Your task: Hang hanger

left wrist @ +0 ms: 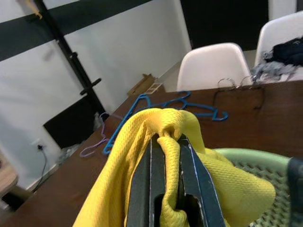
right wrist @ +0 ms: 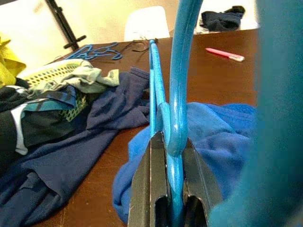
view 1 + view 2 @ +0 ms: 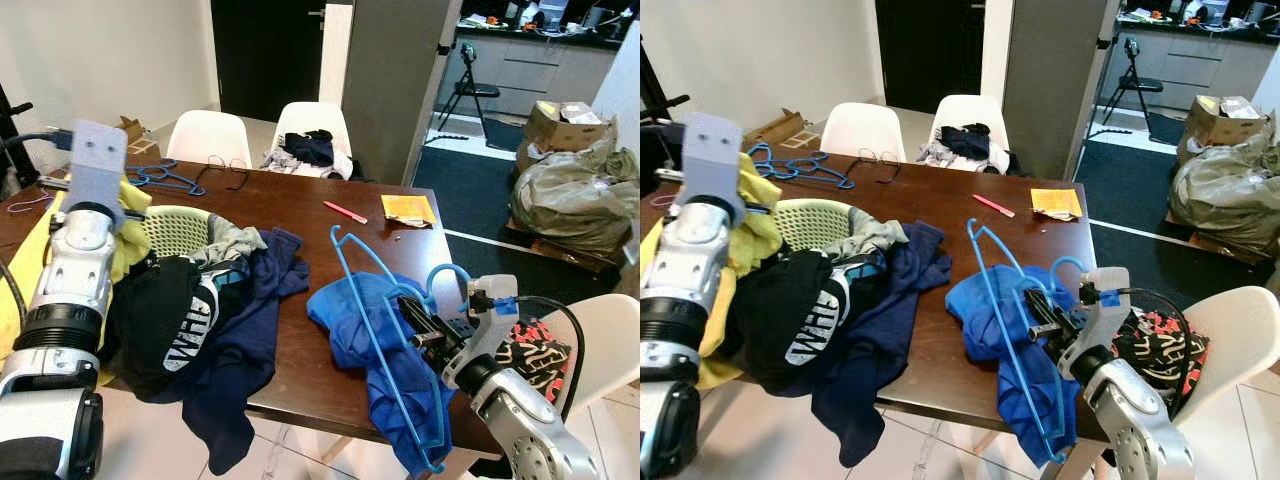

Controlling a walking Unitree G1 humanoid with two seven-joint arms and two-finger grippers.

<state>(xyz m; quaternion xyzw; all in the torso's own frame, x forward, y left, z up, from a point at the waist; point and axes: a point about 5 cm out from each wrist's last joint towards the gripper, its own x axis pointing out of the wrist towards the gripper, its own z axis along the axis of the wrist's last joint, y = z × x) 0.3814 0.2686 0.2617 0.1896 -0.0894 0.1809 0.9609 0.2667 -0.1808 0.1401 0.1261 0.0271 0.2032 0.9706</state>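
**Blue hanger pinched at lower right, yellow cloth pinched at left**

At the left of the head view the left gripper (image 1: 173, 142) is raised over the desk (image 3: 300, 205), its fingers (image 1: 147, 189) closed narrowly on a fold of yellow cloth (image 1: 156, 125) that drapes down both sides. Just right of it sits a pale green basket (image 3: 178, 225) with dark clothes (image 3: 190, 320) spilling toward the near edge of the desk. At upper left, near the far edge, lie spare blue hangers (image 3: 165, 177).

The middle of the desk is bare wood, with a pink pen (image 3: 345, 211) and an orange packet (image 3: 407, 208) farther back.

At lower right the right gripper (image 3: 415, 325) holds the blue hanger (image 3: 365, 300): its fingers (image 2: 149, 184) are clamped on the neck just below the hook, which curves up beyond them. The hanger frame stands tilted, one end up over the desk, the other past the near edge, with a blue shirt (image 3: 360, 320) bunched on the desk beneath it and hanging over that edge. A white chair (image 3: 590, 340) stands at the far right.
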